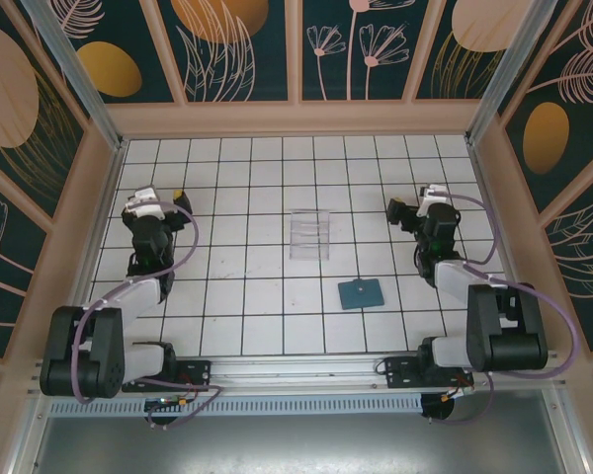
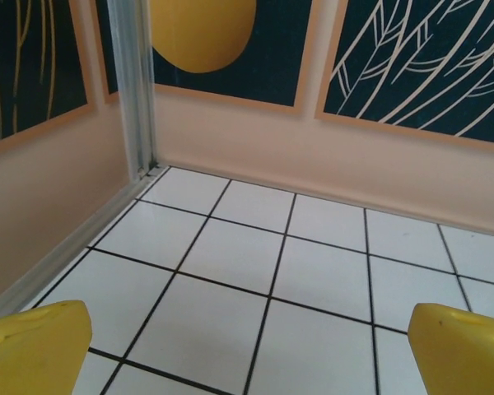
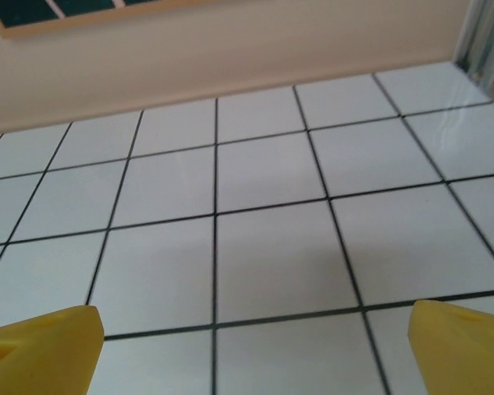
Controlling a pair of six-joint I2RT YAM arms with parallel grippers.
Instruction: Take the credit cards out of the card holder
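Observation:
The card holder [image 1: 361, 293], a flat teal wallet, lies on the white tiled floor right of centre, toward the near side. The credit cards are hidden from view. My left gripper [image 1: 164, 200] hovers at the left, far from the holder. In the left wrist view its yellow fingertips [image 2: 34, 346] stand wide apart, so the left gripper [image 2: 247, 355] is open over bare tiles. My right gripper [image 1: 415, 207] hangs above and right of the holder, a few tiles beyond it. It is open too [image 3: 251, 352], with yellow fingertips [image 3: 41, 341] at the frame's corners and nothing between them.
A clear plastic tray [image 1: 310, 234] stands near the middle of the floor, beyond and left of the holder. Peach walls [image 1: 296, 118] with dark leaf panels enclose the floor on three sides. A metal post [image 2: 136, 90] marks the far left corner.

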